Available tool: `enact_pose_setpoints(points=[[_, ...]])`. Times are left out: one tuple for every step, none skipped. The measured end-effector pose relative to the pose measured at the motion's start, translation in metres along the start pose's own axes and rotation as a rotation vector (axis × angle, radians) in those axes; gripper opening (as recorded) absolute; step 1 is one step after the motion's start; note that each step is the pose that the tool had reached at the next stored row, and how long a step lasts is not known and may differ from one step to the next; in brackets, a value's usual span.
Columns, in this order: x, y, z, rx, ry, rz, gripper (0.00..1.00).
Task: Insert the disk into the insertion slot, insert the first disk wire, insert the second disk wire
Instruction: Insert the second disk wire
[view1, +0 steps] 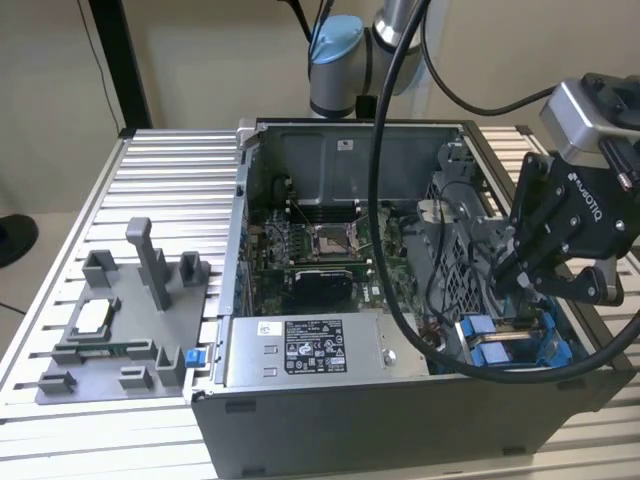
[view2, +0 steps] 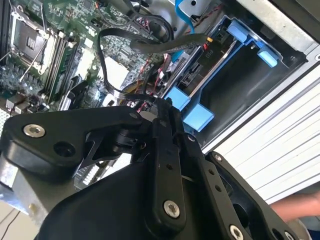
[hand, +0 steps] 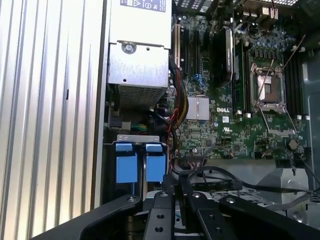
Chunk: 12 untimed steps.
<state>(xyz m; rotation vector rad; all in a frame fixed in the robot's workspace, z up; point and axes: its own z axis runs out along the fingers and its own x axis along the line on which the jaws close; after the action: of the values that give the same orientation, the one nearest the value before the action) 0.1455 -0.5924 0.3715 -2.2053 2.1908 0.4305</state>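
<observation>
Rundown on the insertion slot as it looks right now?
The insertion slot sits in the open computer case's near corner on the exterior view's right, beside the silver power-supply box. Bright blue plastic rails and tabs frame a silver-edged, flat part standing on edge in the bay. Two blue tabs stand side by side. The black pincer hangs just above it; contact unclear.
</observation>
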Motion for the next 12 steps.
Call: enact_pose_setpoints(points=[[0.0001, 0.0001, 0.0006, 0.0033, 0.0, -0.001, 0.0], [0.0002, 0.0002, 0.0011, 0.0084, 0.0004, -0.002, 0.0], [0.0003, 0.0007, 0.002, 0.0165, 0.0007, -0.003, 0.0], [0.0005, 0.001, 0.003, 0.0238, 0.0008, -0.005, 0.0], [0.0008, 0.0014, 0.0041, 0.0311, 0.0008, -0.006, 0.0], [0.0009, 0.0017, 0.0051, 0.0384, 0.001, -0.008, 0.0], [0.0011, 0.002, 0.0062, 0.0455, 0.0015, -0.009, 0.0], [0.0013, 0.0022, 0.0071, 0.0506, 0.0027, -0.01, 0.0], [0.0015, 0.0022, 0.0081, 0.0554, 0.0042, -0.011, 0.0], [0.0016, 0.0022, 0.0089, 0.0592, 0.0064, -0.011, 0.0], [0.0018, 0.0021, 0.0097, 0.0628, 0.0094, -0.011, 0.0], [0.0019, 0.0019, 0.0103, 0.0644, 0.0146, -0.011, 0.0]])
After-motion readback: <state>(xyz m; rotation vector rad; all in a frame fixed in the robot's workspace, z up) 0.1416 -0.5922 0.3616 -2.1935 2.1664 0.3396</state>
